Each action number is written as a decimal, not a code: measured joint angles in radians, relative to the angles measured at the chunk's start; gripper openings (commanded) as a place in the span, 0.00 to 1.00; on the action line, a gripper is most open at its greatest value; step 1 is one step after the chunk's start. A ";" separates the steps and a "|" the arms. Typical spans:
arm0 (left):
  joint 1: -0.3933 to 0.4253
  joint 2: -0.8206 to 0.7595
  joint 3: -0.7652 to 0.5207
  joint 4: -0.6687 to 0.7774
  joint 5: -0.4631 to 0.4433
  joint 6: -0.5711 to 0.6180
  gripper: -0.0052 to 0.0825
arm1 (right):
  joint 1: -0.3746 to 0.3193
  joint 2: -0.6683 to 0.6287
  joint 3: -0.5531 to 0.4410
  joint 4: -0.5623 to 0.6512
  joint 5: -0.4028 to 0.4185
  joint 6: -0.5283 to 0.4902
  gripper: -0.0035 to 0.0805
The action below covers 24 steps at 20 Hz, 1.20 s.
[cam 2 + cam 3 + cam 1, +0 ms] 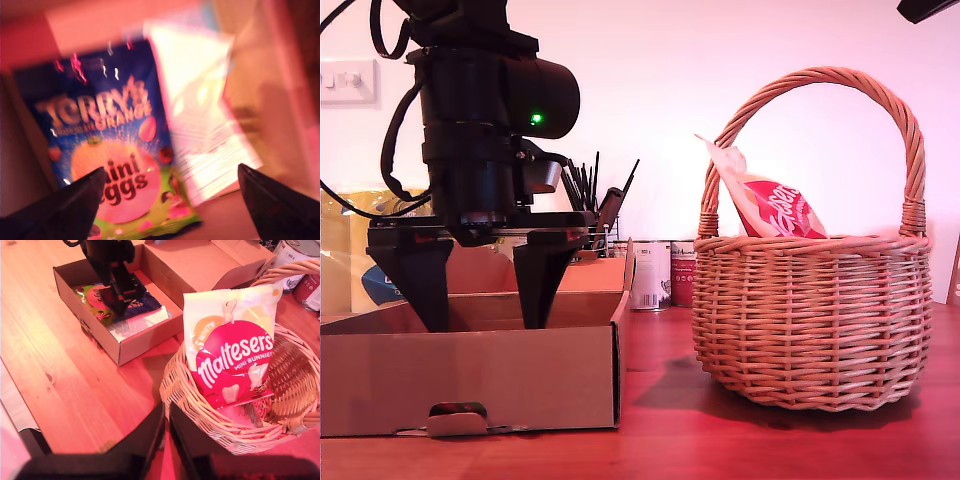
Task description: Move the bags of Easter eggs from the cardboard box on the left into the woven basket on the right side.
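**Open claw poised over two egg bags in the box, one bag already in the basket**

Described from the exterior view's left to its right.

At that view's left: found the cardboard box (470, 375) sitting low on the red-brown worktop (660, 430), finger-tab cutout facing the camera. Held my first claw (482, 318) down inside the open top, jaws spread wide, grasping nothing, both black fingers pointing straight down. Apparently set that way to straddle a bag before closing.

Through the first wrist view: saw the blue-purple bag (105, 150) lying flat on the box floor, "mini eggs" readable, under and between the spread fingers. Saw the white bag (200, 115) right beside it, blurred, either touching or slightly overlapping; could not tell which. Judged the blue-purple bag the likelier target, being more squarely under the claw. Expected a flat, crinkly packet to need a pinch on loose film rather than on the filled body.

Further right, behind the box: noted two tins (650, 275) standing on the worktop, no part of the job.

At that view's right: found the woven basket (815, 320), with the red-and-white bag (780, 208) propped upright against its inner wall, top corner poking above the rim under the arched handle. Probably leaning because taller than the basket's depth.

Through the second wrist view: saw my second claw (166, 412) clenched on nothing, jaws together, hanging above the worktop just outside the basket rim. Probably parked clear to leave the basket mouth free.

Counted one bag delivered and two left in the box.
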 measured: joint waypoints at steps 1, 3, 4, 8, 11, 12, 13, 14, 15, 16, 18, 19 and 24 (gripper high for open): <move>0.000 0.000 0.002 -0.003 -0.006 0.000 0.93 | 0.000 0.000 0.000 0.000 0.000 0.000 0.03; 0.000 0.001 0.004 -0.001 -0.019 -0.001 0.93 | 0.000 0.000 0.000 0.000 0.000 -0.001 0.03; 0.000 0.002 0.004 0.000 -0.027 -0.001 0.93 | 0.000 0.000 0.000 0.001 -0.001 -0.001 0.03; -0.006 0.023 0.006 0.015 -0.030 -0.001 0.93 | 0.000 0.000 0.000 0.015 -0.026 -0.004 0.03; -0.011 0.038 0.006 0.044 -0.031 -0.013 0.93 | 0.000 0.000 0.000 0.019 -0.046 -0.027 0.03; -0.012 0.042 0.006 0.047 -0.031 -0.013 0.93 | 0.000 0.000 0.000 0.019 -0.048 -0.028 0.03; -0.012 0.044 0.006 0.045 -0.033 -0.015 0.93 | 0.000 0.000 0.000 0.020 -0.048 -0.029 0.03; -0.012 0.048 0.007 0.044 -0.035 -0.015 0.93 | 0.000 0.000 0.000 0.019 -0.048 -0.029 0.03; -0.012 0.055 0.007 0.045 -0.037 -0.015 0.93 | 0.000 0.000 0.000 0.020 -0.048 -0.029 0.03; -0.012 0.062 0.007 0.045 -0.039 -0.015 0.93 | 0.000 0.000 0.000 0.020 -0.048 -0.029 0.03; -0.012 0.082 0.007 0.044 -0.042 -0.015 0.93 | 0.000 0.000 0.000 0.020 -0.048 -0.029 0.03; -0.012 0.088 0.007 0.042 -0.045 -0.015 0.93 | 0.000 0.000 0.000 0.020 -0.048 -0.029 0.03; -0.012 0.093 0.007 0.014 -0.073 -0.015 0.85 | 0.000 0.000 0.000 0.020 -0.048 -0.029 0.03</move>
